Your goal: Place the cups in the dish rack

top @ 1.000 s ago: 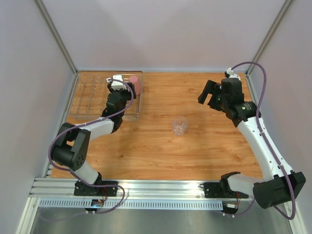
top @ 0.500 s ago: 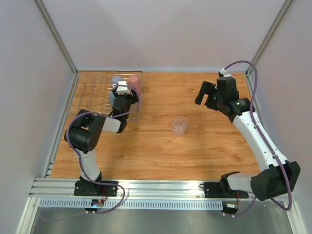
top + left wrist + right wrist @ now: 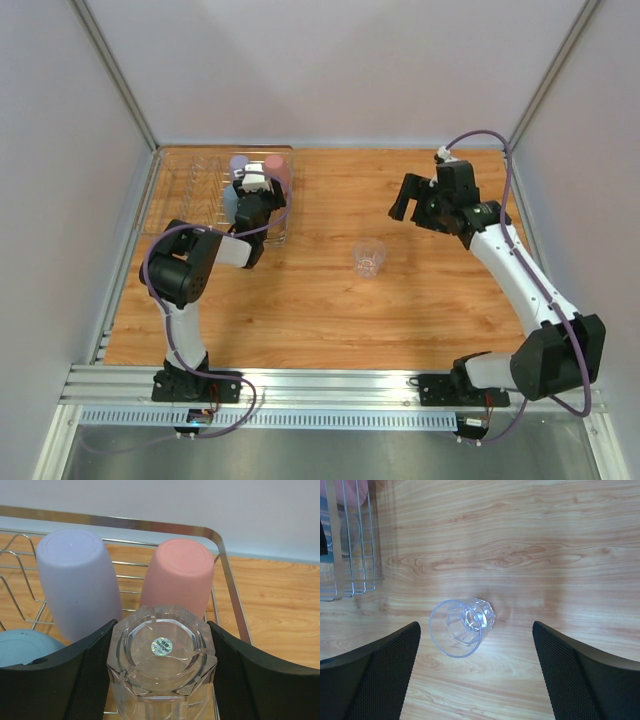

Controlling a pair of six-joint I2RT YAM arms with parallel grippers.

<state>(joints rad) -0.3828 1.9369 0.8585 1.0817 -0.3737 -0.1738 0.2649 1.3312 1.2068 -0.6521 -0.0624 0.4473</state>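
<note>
The left gripper (image 3: pixel 162 675) is closed on an inverted clear tumbler (image 3: pixel 162 647) at the right end of the dish rack (image 3: pixel 227 580), just in front of the pink cup (image 3: pixel 177 575) and lavender cup (image 3: pixel 75 580). The blue cup (image 3: pixel 25 647) is beside them. The right gripper (image 3: pixel 477 675) is spread wide above the second tumbler (image 3: pixel 462 625), which stands upright mid-table (image 3: pixel 545 555). This tumbler is judged light, rigid and slippery, best taken across its faceted sides.

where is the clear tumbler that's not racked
Top view: the loose clear tumbler stands on the wooden table near centre, right of the dish rack, short of the open right claw.
</note>
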